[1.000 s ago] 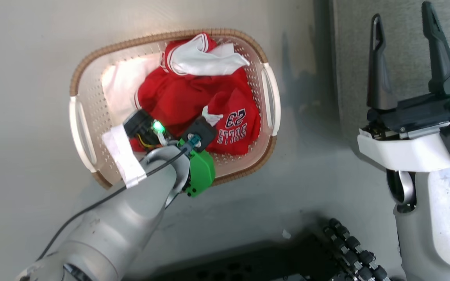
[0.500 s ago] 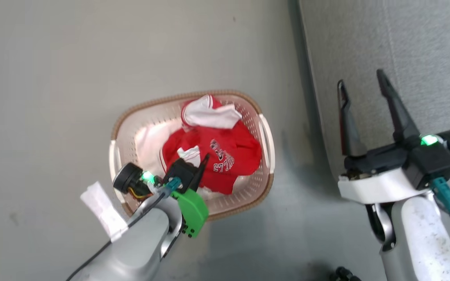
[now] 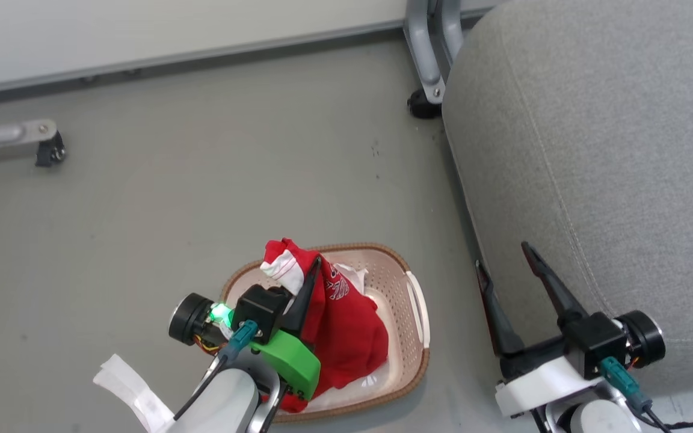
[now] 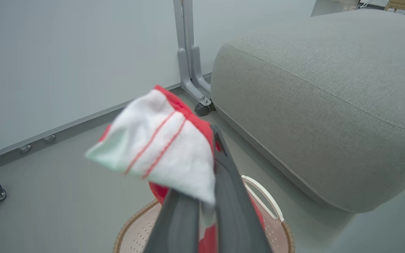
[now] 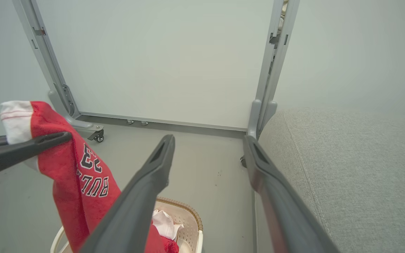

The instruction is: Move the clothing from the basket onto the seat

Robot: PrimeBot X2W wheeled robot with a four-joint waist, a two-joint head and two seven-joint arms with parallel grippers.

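My left gripper (image 3: 313,264) is shut on the red clothing (image 3: 346,325), holding it by a white-trimmed edge above the basket (image 3: 411,373). The garment hangs down into the basket, with "BULLS 23" readable in the right wrist view on the clothing (image 5: 79,175). In the left wrist view the white fold of the clothing (image 4: 160,147) covers one finger of the left gripper (image 4: 207,147). More white and red fabric lies in the basket (image 5: 188,218). My right gripper (image 3: 502,255) is open and holds nothing, beside the grey seat (image 3: 593,150).
A grey metal frame leg with a caster (image 3: 428,60) stands at the seat's far corner. Another caster foot (image 3: 49,147) sits on the floor at far left. A pale wall panel (image 5: 160,59) runs along the back. Grey floor (image 3: 202,198) spreads left of the seat.
The head camera has risen and tilted, bringing seat and wall into view. My left gripper has lifted the red garment up out of the basket. The right gripper stays open.
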